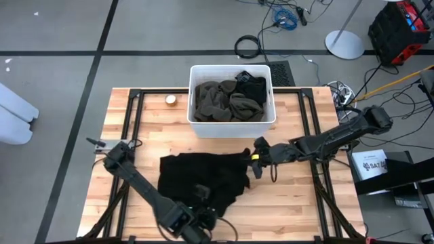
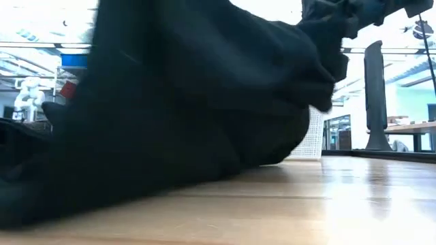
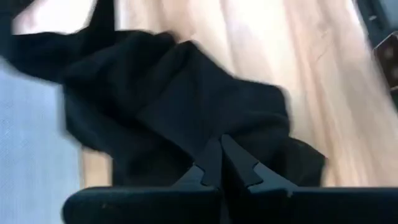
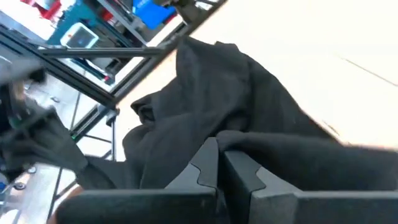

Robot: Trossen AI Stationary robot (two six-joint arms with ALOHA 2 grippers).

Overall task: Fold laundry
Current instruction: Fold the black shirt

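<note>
Black garment — crumpled, held up by both grippers.

The wooden table sat in black framing on a grey floor crossed by dark tape lines. Behind the table a coiled black cable lay on that floor, with a blue tangle of cord farther back and a round white stand base to the right. A red and black case filled the far right corner. From table height, the room beyond was bright, with a dark post and another table at the right.
</note>
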